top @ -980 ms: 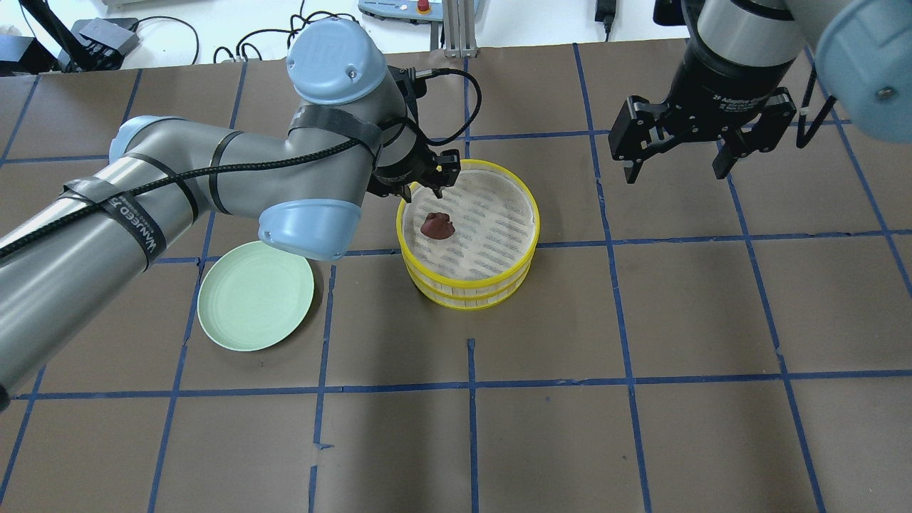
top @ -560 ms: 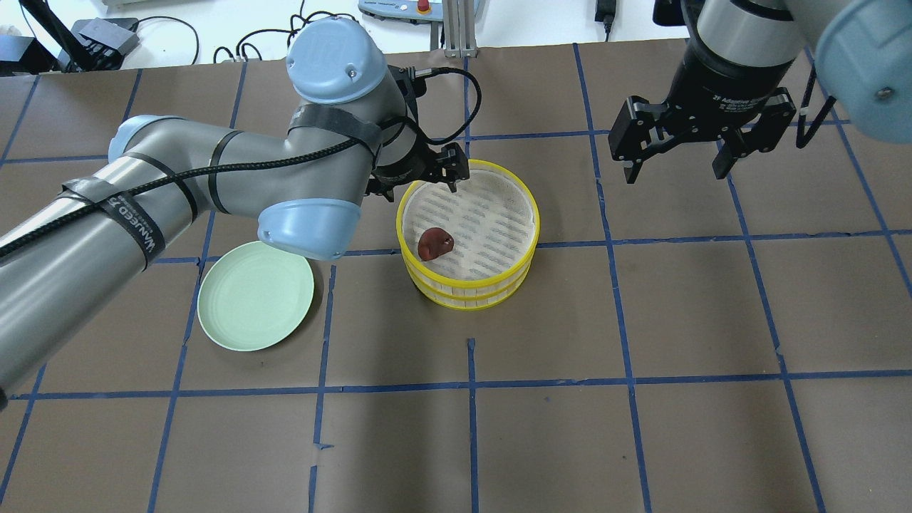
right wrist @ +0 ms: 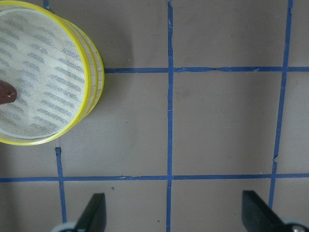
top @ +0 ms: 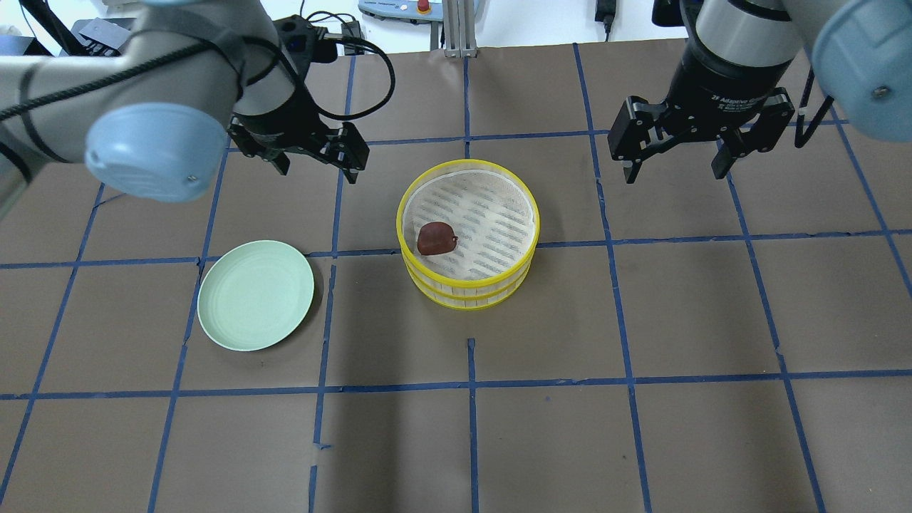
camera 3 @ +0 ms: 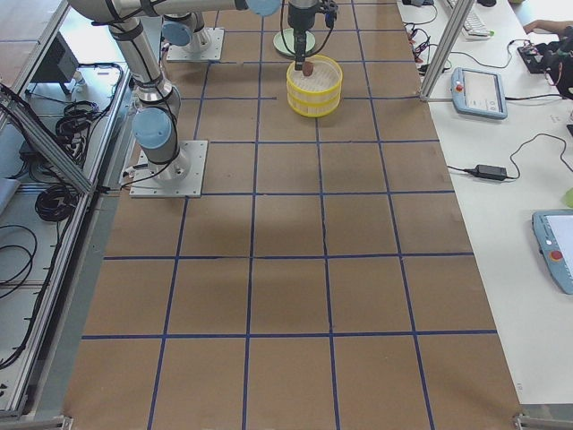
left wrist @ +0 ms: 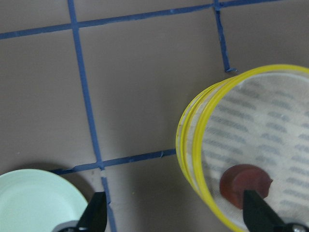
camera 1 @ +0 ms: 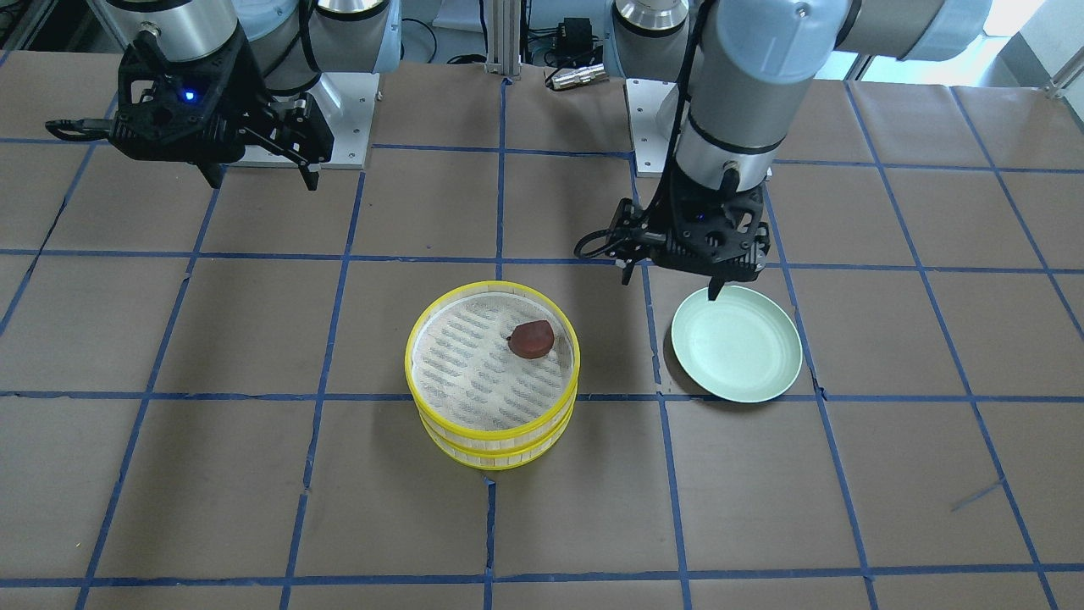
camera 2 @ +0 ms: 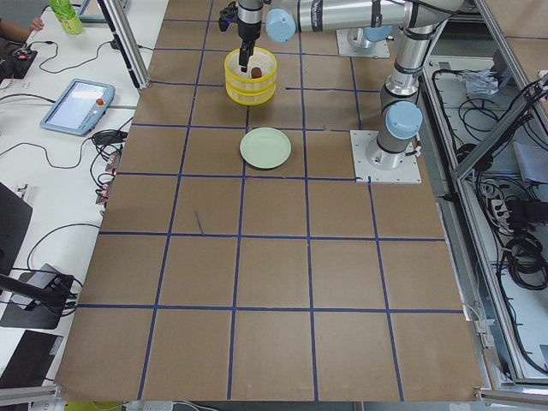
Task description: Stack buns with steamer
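- bench (top: 641,442): brown paper gridded in blue tape, bearing everything below.
- right gripper (top: 675,174): spread wide and gripping nothing, hanging over bare paper on the right-end side of the steamer (top: 470,293). Probably kept there to leave the middle free.
- left gripper (top: 315,165): likewise spread and empty, hanging over bare paper on the steamer's left-end side, farther toward the operators' edge than the plate (top: 255,296). Judged clear of the tiers so as not to nudge them.
- steamer: two yellow-rimmed tiers, one squarely on the other, about midway along the bench and nearer the operators' long edge. Top tier uncovered and cloth-lined. Presumably stacked to give each bun its own level.
- plate: pale green and bare, toward the left end from the steamer, well apart from it.
- reddish-brown bun (top: 436,238): lying on the top tier's liner, close to the rim on the left-end side. Nearly round, so hardly any long axis. Slightly wider along the bench's length, with a small nick facing the right end.
- white bun: visible nowhere. Perhaps under the top tier, but cannot tell.
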Tool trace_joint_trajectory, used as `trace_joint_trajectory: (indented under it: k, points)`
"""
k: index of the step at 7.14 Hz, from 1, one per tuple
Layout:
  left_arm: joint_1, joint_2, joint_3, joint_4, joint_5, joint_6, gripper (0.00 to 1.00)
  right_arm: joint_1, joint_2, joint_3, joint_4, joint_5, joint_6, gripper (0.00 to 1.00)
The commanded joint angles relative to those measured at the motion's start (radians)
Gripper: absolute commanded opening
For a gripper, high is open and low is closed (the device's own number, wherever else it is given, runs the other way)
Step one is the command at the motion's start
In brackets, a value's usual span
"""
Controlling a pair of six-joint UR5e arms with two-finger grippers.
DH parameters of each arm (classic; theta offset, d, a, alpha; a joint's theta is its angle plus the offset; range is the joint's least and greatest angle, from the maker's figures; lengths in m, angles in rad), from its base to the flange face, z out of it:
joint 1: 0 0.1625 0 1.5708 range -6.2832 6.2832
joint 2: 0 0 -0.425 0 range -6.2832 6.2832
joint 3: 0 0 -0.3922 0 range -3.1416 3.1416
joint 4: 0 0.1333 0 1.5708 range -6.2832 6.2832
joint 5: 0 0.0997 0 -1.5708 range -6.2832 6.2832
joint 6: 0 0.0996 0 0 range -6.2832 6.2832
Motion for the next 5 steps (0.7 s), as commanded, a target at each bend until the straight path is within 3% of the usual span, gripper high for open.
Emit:
trace_joint_trajectory:
  k: [1,3,5]
  points:
    - [0.026,0.101,0.051,-0.175,0.014,0.02,1.0,0.0,0.0,0.0,0.001,0.0,0.0,1.0]
    - [0.031,0.112,0.018,-0.184,0.019,0.033,1.0,0.0,0.001,0.0,-0.001,0.0,0.0,1.0]
    - [0.106,0.117,0.023,-0.187,0.028,0.034,1.0,0.0,0.001,0.0,-0.001,0.0,0.0,1.0]
